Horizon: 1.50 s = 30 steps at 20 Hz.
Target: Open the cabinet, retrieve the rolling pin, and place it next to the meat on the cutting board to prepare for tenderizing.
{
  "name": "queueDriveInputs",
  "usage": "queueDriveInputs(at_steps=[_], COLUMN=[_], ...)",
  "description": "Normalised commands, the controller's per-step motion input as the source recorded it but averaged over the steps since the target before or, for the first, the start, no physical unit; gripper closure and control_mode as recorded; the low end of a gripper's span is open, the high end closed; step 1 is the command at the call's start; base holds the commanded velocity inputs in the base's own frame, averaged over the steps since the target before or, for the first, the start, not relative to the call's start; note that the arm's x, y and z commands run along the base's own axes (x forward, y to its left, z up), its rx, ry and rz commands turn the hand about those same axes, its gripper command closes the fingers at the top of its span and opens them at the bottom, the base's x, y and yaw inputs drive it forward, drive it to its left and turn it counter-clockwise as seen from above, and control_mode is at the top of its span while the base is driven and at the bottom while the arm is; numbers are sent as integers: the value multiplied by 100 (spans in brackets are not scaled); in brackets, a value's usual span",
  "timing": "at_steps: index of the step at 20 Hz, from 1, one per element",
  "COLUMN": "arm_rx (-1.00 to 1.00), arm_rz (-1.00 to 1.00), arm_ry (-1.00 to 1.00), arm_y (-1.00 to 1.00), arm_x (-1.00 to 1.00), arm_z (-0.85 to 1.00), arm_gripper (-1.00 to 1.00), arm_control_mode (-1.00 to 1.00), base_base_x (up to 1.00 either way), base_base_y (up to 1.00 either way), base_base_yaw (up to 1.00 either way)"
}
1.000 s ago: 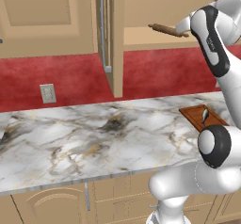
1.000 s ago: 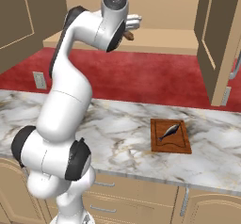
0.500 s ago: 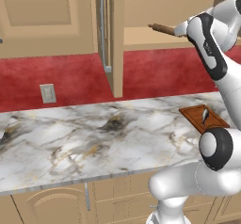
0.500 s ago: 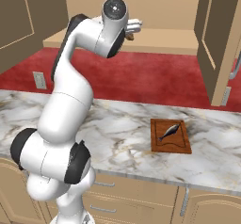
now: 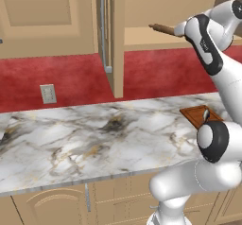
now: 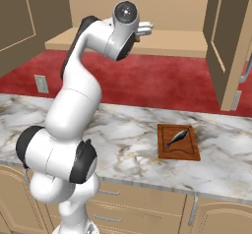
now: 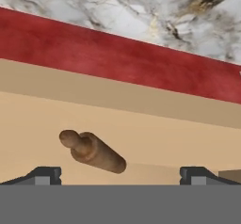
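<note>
Standing open, the cabinet (image 5: 118,35) shows both doors swung out, one at the left in the left base view with its long silver bar handle (image 5: 108,28) on the edge, the other at the right in the right base view (image 6: 231,41). On its pale wooden shelf (image 6: 167,41) lies the rolling pin (image 5: 163,29), a slim brown cylinder with a knobbed end pointing left in the left base view. In the hand view the rolling pin (image 7: 94,152) lies flat on the shelf, its knob toward the left, between and just ahead of the two dark fingertips (image 7: 44,175).

Below the shelf runs a red wall (image 5: 71,82) carrying a pale outlet plate (image 5: 47,94). The marble worktop (image 5: 85,143) holds the cutting board (image 6: 178,141), reddish-brown with a darker groove, and on it the meat (image 6: 177,137), a small grey fish lying slantwise near the board's middle. Board and rolling pin are well apart, the shelf high above the worktop. Arched base cabinets (image 6: 147,213) sit beneath the worktop.

The white arm rises from its base and bends at a high elbow, the forearm reaching up to the shelf. The claw (image 7: 121,176) is released, its jaws spread wide at either side of the hand view, holding nothing; the rolling pin lies free, close before it.
</note>
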Motion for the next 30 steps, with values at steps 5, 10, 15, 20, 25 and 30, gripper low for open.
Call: queueDriveInputs(at_steps=[5,10,15,20,25,30], arm_rx=[0,0,0,0,-1,-1], arm_rz=[2,3,4,5,7,9], arm_ry=[0,0,0,1,0,0], arm_y=[-12,-6,-8,-11,-12,-13], arm_x=[28,27,19,14,12,17], arm_z=[-1,-4,-7,-14,-20,-17], arm_gripper=[-100,-100,-100,-100,-100,-100], arm_control_mode=[-100,-100,-100,-100,-100,-100], base_base_x=[0,0,0,0,0,0], base_base_y=[0,0,0,0,0,0], base_base_yaw=[0,0,0,0,0,0])
